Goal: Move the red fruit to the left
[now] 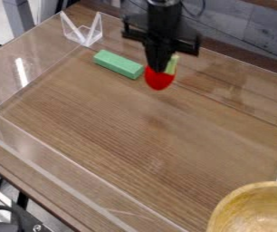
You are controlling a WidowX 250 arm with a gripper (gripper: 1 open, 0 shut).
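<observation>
You're holding red fruit [160,80] clamped in gripper [163,63], hanging over wooden table [128,136] just beside green block [119,64]. Likely keeping it raised to avoid dragging while heading left.

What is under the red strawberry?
Only bare wooden tabletop shows below the strawberry, which hangs from the shut jaws. The patch of wood right behind it is hidden.

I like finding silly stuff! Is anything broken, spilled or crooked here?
Nothing stands out. The toy strawberry is gripped in the pincer near the green block, which lies flat on the wooden table. Nothing is spilled or broken.
</observation>
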